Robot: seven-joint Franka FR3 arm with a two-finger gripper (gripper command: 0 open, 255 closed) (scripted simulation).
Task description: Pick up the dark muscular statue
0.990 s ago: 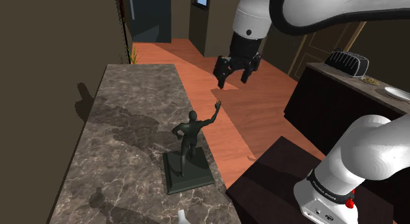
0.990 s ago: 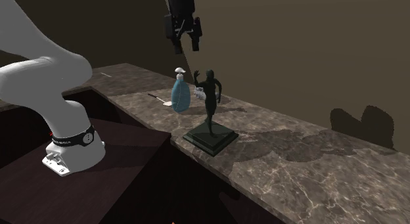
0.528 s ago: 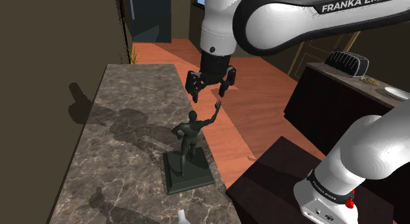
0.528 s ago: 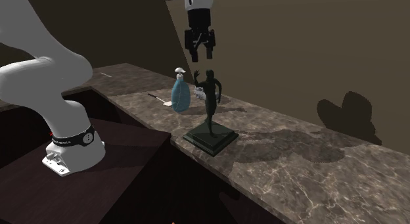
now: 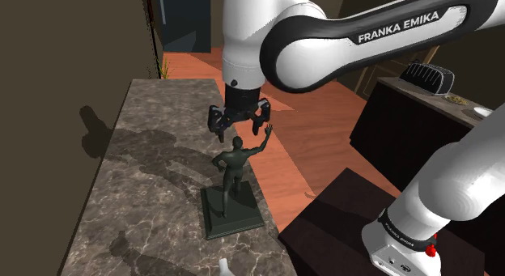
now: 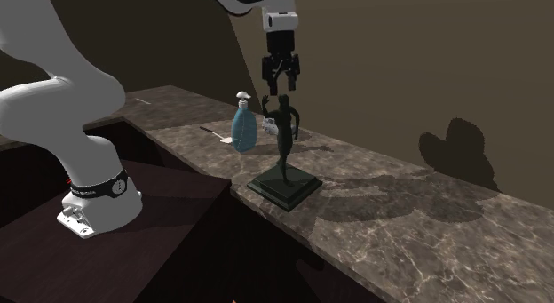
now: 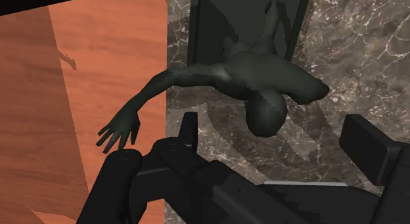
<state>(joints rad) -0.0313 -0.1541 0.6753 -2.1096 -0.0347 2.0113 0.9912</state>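
Observation:
A dark green-black muscular statue (image 5: 231, 163) stands upright on its square base (image 5: 233, 214), near the marble counter's edge, with one arm raised. My open gripper (image 5: 239, 125) hangs just above its head, touching nothing. The second exterior view has the gripper (image 6: 282, 86) directly over the statue (image 6: 284, 132). In the wrist view the statue's head (image 7: 265, 113) lies between the spread fingers (image 7: 365, 148), and its raised hand (image 7: 119, 132) reaches out over the counter's edge.
The marble countertop (image 5: 146, 177) runs along a wall. A blue bottle (image 6: 244, 129) stands just behind the statue, and its top (image 5: 222, 269) shows at the shoulder view's lower edge. Orange floor (image 5: 316, 129) lies beside the counter. A toaster (image 5: 426, 76) sits on a dark cabinet far right.
The gripper has come down and moved to the shoulder view's left, from over the floor to just above the statue's head. It stays open. The statue has not moved.

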